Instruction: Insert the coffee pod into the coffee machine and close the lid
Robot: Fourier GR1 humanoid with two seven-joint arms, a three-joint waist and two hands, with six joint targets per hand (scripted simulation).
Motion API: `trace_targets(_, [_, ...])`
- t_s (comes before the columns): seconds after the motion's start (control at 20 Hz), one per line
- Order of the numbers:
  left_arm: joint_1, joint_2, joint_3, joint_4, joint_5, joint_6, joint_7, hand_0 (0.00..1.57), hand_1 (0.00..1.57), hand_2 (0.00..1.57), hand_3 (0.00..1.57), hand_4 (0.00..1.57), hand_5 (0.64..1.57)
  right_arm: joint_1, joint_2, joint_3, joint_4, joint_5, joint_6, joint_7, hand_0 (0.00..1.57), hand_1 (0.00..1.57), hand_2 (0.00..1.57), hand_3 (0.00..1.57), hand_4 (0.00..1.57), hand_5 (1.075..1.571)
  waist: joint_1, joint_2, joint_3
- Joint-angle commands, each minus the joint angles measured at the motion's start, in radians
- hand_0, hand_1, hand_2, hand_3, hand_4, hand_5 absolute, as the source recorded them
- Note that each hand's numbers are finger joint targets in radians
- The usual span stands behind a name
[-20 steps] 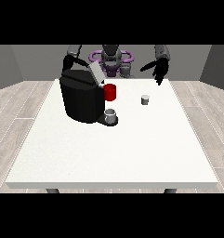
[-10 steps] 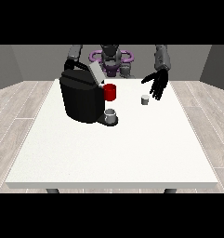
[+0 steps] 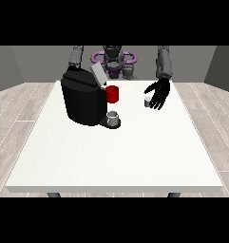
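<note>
Reaching in from the view's right, your hand (image 3: 158,94) hangs with its fingers spread and straight, gripping nothing, just beside the coffee pod (image 3: 148,102), which stands on the white bench (image 3: 116,156) to the right of the coffee machine (image 3: 85,99). The likeliest trouble, as I judge it, is that the fingers close off-centre and nudge the small pod so it tips or rolls along the bench, away from the machine. The pod seems to stand upright, its short axis vertical and flat top up, though it is too small to be sure. The machine's lid (image 3: 98,74) is raised and tilted, so you must carry the pod over the red pod holder without clipping it. The other hand is hidden behind the machine.
</note>
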Motion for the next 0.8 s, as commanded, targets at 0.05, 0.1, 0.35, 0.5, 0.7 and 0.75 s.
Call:
trace_targets(0.05, [-0.027,-0.014,-0.040,0.050,-0.097,0.058,-0.036,0.84,0.84,0.92,0.76,0.30,1.571,-0.075,-0.027,-0.047,0.038,-0.016,0.009,0.072,0.00,0.00,0.00,0.00,0.00,1.571,0.029,-0.029,0.0001])
trace_targets(0.1, [-0.042,-0.032,-0.056,0.045,-0.129,0.102,-0.034,0.89,0.89,0.96,0.82,0.38,1.571,-0.063,-0.015,-0.029,0.065,-0.006,0.010,0.034,0.00,0.00,0.00,0.00,0.00,1.571,0.022,-0.010,0.0002])
trace_targets(0.35, [-0.075,-0.035,-0.101,0.092,-0.216,0.092,-0.010,0.92,0.92,1.02,0.84,0.41,1.571,-0.065,-0.020,-0.042,0.116,-0.027,0.026,-0.030,0.00,0.00,0.00,0.00,0.00,1.571,0.018,-0.024,0.0007])
trace_targets(0.5, [-0.105,0.020,-0.083,0.186,-0.240,0.084,-0.058,0.83,0.83,1.00,0.86,0.34,1.571,-0.020,0.016,0.059,0.074,-0.014,-0.028,-0.037,0.00,0.00,0.00,0.00,0.00,1.571,-0.021,0.021,0.0002])
trace_targets(0.7, [-0.063,-0.012,-0.142,0.210,-0.322,0.089,0.006,0.76,0.76,0.93,0.77,0.35,1.571,-0.010,0.011,0.011,0.101,-0.035,0.028,-0.038,0.00,0.00,0.00,0.00,0.00,1.571,-0.017,-0.035,0.0004])
trace_targets(0.75, [-0.072,0.002,-0.136,0.221,-0.319,0.069,-0.024,0.75,0.75,0.94,0.81,0.37,1.571,-0.033,-0.047,-0.040,0.102,-0.062,0.061,-0.016,0.00,0.00,0.00,0.00,0.00,1.571,-0.020,-0.033,0.0003])
